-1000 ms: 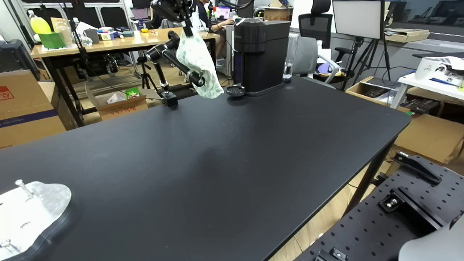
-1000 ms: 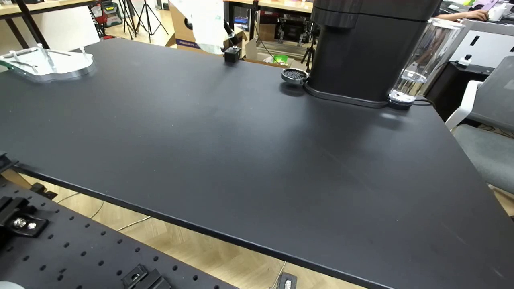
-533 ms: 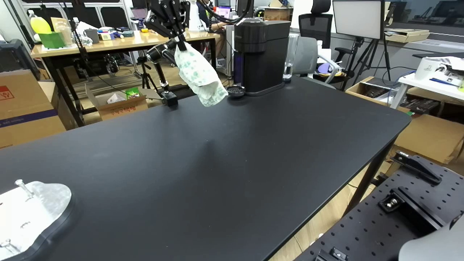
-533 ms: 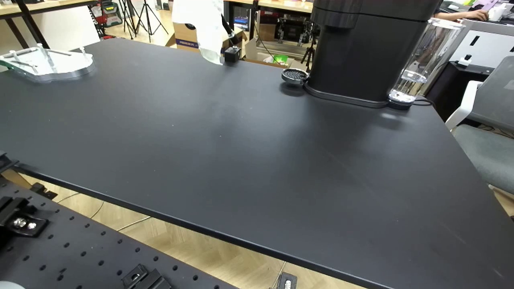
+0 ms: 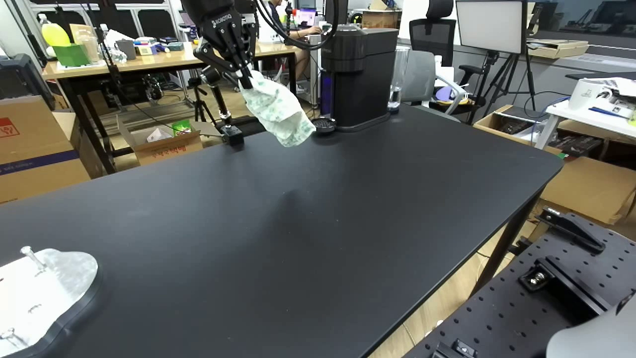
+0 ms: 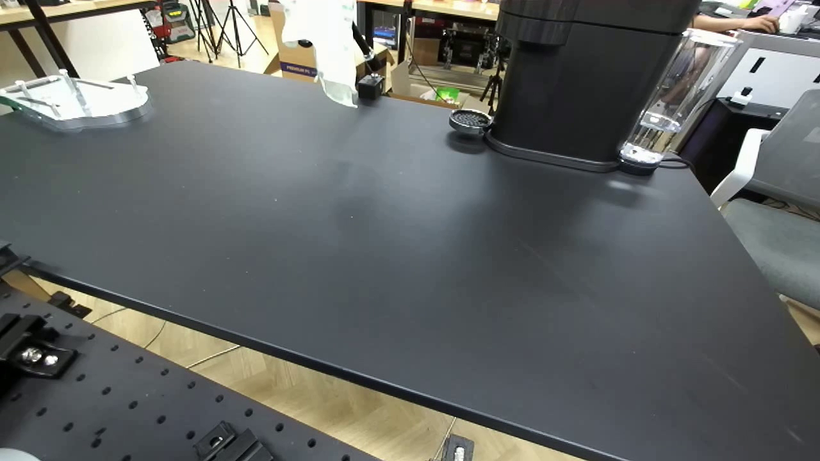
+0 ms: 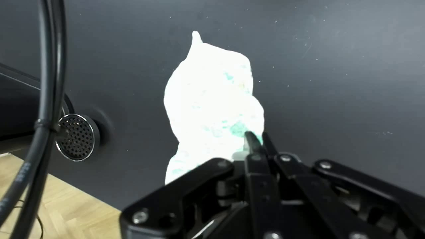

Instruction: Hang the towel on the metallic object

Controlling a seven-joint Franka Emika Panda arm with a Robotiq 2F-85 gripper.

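Observation:
The white towel with green print hangs from my gripper [image 5: 247, 82] above the far part of the table in an exterior view [image 5: 278, 109]. It also shows in an exterior view [image 6: 333, 48] and in the wrist view [image 7: 212, 106]. In the wrist view the fingertips [image 7: 257, 135] are nearly together, pinching the towel's edge. A black jointed metal arm [image 5: 221, 103] stands clamped at the table's back edge, with its base also showing in an exterior view [image 6: 369, 86]. Its side rod is mostly hidden behind my gripper and the towel. The gripper is out of view in that exterior view.
A black coffee machine [image 5: 360, 74] with a round grate [image 5: 324, 125] stands right of the towel; the grate shows in the wrist view [image 7: 78, 136]. A clear water tank [image 6: 660, 121] stands beside it. A white pegged board [image 5: 59, 286] lies on the black table [image 5: 323, 238].
In an exterior view my gripper has come down and left, and the towel's lower end is lower. The jointed arm's side rod showed in front of the towel earlier; now it is mostly hidden.

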